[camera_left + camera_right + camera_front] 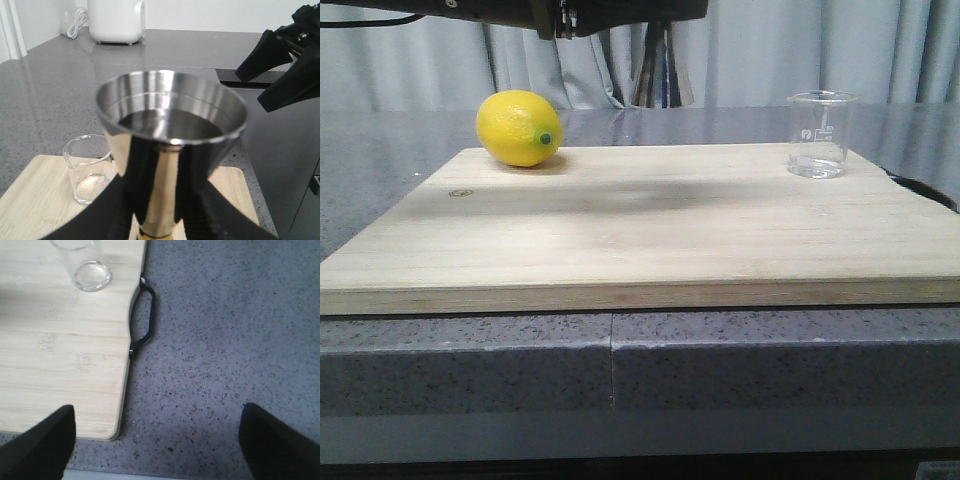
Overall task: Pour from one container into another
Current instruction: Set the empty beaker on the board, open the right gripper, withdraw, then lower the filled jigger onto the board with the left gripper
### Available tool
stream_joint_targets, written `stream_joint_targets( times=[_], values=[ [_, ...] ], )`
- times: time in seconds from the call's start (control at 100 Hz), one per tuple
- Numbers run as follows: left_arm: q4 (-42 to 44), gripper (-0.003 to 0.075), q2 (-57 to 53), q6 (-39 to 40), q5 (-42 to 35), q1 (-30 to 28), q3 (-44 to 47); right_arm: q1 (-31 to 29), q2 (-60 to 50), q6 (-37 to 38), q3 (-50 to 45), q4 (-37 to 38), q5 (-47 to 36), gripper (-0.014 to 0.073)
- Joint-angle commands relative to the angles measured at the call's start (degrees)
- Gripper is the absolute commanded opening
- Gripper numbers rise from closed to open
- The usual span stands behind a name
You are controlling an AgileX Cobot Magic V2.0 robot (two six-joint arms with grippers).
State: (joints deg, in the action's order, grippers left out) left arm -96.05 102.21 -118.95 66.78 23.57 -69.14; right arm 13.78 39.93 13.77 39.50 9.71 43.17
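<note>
A clear glass beaker (pixel 819 134) stands upright near the far right corner of a pale wooden board (pixel 640 235). It looks empty, with faint white marks on its side. Nothing touches it.

The steel jigger (pixel 170 150) is held in the air by the left gripper (pixel 159 220), whose two black fingers (pixel 107 210) clamp the gold-tinted waist from either side. In the left wrist view the jigger's upper cup fills the middle of the picture, its open mouth upward and roughly level, with the beaker on the board below and to one side of it. Whether the cup holds liquid is hard to tell.

The right gripper (pixel 155 440) is spread wide, holding nothing, over the speckled grey counter (pixel 225 365) just off the board's right edge, close to the board's black handle (pixel 145 320).

A yellow lemon (pixel 519 128) lies at the far left of the board, well apart from the beaker. Grey curtains (pixel 440 70) hang behind the counter.
</note>
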Motion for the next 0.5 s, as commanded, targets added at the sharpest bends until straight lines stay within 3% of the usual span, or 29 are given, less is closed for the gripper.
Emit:
stream_joint_targets(
  times=[0.0, 0.28, 0.49],
  values=[
    [-4.62, 0.0187, -2.6, 0.32, 6.01, 0.44, -1.4, 0.02, -0.25, -0.07, 2.16, 1.16, -2.89, 0.06],
    [-4.62, 0.0187, -2.6, 0.32, 5.86, 0.44, -1.4, 0.02, -0.25, -0.07, 2.16, 1.39, -2.89, 0.06],
    [-4.63, 0.0187, -2.6, 0.32, 1.54, 0.44, -1.4, 0.02, -0.25, -0.07, 2.16, 1.79, -2.99, 0.06]
  ],
)
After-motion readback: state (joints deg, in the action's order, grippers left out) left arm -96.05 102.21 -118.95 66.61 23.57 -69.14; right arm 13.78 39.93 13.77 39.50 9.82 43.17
